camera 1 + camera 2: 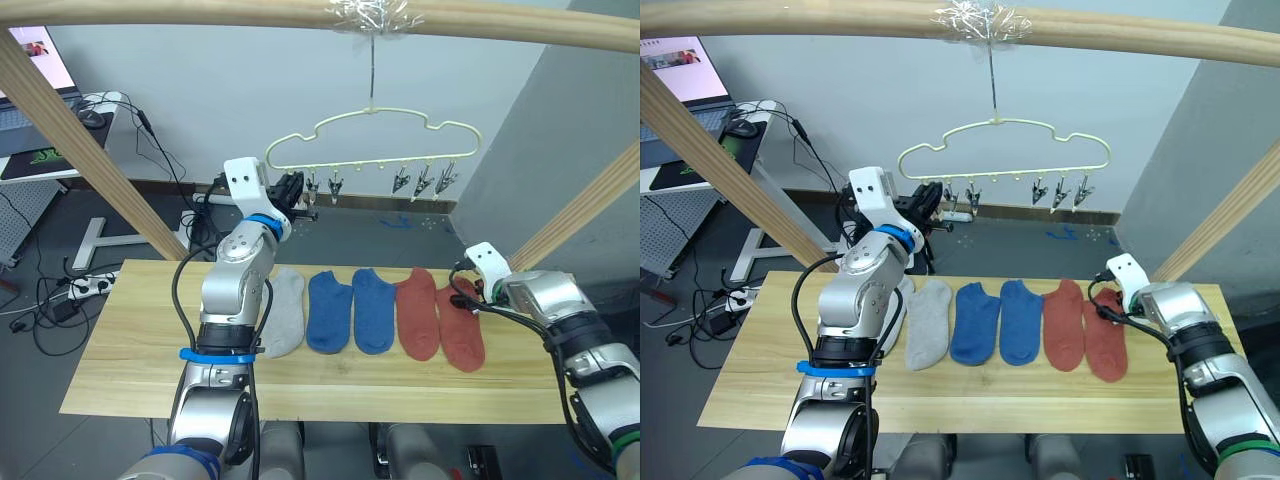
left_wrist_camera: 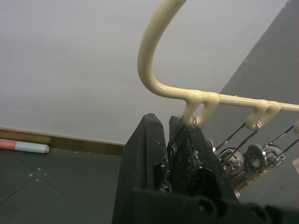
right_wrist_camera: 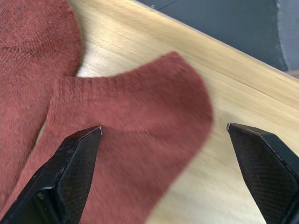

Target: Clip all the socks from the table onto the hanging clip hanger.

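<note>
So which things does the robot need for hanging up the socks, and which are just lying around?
For the job:
socks
table
clip hanger
left gripper
right gripper

Just lying about:
laptop
mouse
cables
white desk

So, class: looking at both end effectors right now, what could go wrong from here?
1. The right end effector is open over the outer rust red sock, which touches its twin; it may snag both.
2. The left end effector is shut on the end clip of the clip hanger, which hangs by one hook and may swing or tilt.
</note>
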`<state>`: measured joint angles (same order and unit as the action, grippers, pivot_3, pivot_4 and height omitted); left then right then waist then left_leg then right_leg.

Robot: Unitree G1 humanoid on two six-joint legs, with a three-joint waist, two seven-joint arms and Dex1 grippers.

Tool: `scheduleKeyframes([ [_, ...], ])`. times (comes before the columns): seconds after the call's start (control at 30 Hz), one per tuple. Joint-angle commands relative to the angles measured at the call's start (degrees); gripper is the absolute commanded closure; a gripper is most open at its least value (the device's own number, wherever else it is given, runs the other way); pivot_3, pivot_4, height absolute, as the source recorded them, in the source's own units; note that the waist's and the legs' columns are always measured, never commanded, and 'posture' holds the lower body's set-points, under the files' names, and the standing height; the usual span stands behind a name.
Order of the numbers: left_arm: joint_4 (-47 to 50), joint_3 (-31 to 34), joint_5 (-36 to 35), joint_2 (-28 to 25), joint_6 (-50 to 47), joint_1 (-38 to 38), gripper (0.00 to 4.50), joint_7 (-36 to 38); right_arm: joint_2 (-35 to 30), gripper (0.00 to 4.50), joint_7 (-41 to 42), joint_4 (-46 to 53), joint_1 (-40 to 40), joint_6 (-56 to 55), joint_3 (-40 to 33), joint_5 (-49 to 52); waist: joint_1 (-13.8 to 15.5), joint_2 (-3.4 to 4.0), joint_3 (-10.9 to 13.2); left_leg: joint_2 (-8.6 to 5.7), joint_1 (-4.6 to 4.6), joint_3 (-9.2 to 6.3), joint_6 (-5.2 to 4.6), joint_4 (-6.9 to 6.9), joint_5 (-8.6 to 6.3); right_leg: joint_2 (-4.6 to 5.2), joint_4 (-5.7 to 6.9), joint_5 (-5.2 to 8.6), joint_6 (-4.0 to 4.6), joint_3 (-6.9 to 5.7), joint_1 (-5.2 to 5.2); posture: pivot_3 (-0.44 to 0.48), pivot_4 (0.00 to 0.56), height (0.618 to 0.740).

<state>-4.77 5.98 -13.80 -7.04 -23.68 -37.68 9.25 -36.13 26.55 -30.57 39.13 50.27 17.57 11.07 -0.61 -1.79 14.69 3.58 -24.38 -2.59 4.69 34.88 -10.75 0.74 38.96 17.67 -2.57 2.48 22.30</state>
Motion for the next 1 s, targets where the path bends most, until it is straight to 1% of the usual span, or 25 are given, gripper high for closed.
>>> scheduleKeyframes([
  [0.03,2.6,0.2,-0.2,0.1,-0.3,0.3,4.38,-0.5,0.9,0.0,1.8,-3.4,1.4,-2.5,-0.4,-3.3,0.1,-0.01,0.0,0.0,0.0,0.0,0.0,0.0,0.0,0.0,0.0,0.0,0.0,0.0,0.0,0.102,0.276,0.74],
  [0.07,2.8,0.2,-0.2,0.0,-0.4,0.3,4.38,-0.6,1.2,0.0,2.1,-4.0,1.5,-2.8,-0.5,-3.8,0.3,-0.02,0.0,0.0,0.0,0.0,0.0,0.01,0.0,0.0,0.0,0.0,0.0,0.0,-0.01,0.115,0.282,0.74],
  [0.33,3.4,0.0,-0.1,0.0,-1.1,0.3,4.38,-0.6,1.7,0.0,5.3,-7.4,0.5,-5.1,-0.2,-8.4,0.5,-0.02,0.0,0.0,0.03,-0.03,0.01,0.03,0.0,0.0,0.01,-0.04,-0.06,-0.01,-0.06,0.119,0.284,0.74],
  [0.43,3.4,0.0,-0.1,-0.1,-1.1,0.3,4.38,-0.5,1.7,0.55,5.5,-7.6,0.1,-5.5,-0.9,-9.4,0.6,-0.02,0.0,0.0,0.03,-0.03,0.01,0.04,0.0,0.0,0.01,-0.07,-0.11,-0.01,-0.07,0.118,0.282,0.74],
  [0.47,3.4,0.0,-0.1,-0.1,-1.1,0.3,4.38,-0.5,1.7,0.86,5.7,-7.6,0.1,-5.5,-1.2,-9.6,0.6,-0.02,0.0,0.0,0.03,-0.03,0.01,0.04,0.01,0.0,0.01,-0.07,-0.11,-0.01,-0.07,0.118,0.282,0.74],
  [0.77,3.3,0.0,-0.5,-0.1,-1.6,0.4,4.38,0.0,2.1,3.84,6.5,-6.9,-0.6,-4.7,-2.4,-10.6,0.8,-0.02,0.0,-0.01,0.03,-0.03,0.01,0.05,0.01,0.02,0.0,-0.08,-0.13,-0.01,-0.08,0.108,0.276,0.74],
  [0.8,3.4,0.2,-0.7,-0.3,-1.9,0.5,4.38,0.2,2.1,4.28,6.8,-6.6,-0.7,-4.5,-2.5,-10.7,0.8,-0.02,0.0,-0.01,0.03,-0.03,0.01,0.05,0.01,0.02,0.0,-0.08,-0.13,-0.01,-0.08,0.108,0.276,0.74],
  [0.83,3.6,0.5,-1.2,-0.4,-2.3,0.7,4.38,0.5,2.2,4.45,7.0,-6.2,-0.9,-4.3,-2.6,-10.8,0.7,-0.02,0.0,-0.02,0.03,-0.03,0.02,0.05,0.01,0.02,0.0,-0.08,-0.13,-0.01,-0.08,0.108,0.276,0.74],
  [1.0,3.7,1.1,-1.9,-1.8,-3.3,1.2,4.38,1.2,2.7,4.45,7.0,-5.8,-1.6,-4.1,-3.5,-11.4,0.7,-0.02,0.0,-0.01,0.03,-0.05,0.01,0.04,0.01,0.02,0.0,-0.08,-0.13,-0.03,-0.08,0.115,0.27,0.74],
])
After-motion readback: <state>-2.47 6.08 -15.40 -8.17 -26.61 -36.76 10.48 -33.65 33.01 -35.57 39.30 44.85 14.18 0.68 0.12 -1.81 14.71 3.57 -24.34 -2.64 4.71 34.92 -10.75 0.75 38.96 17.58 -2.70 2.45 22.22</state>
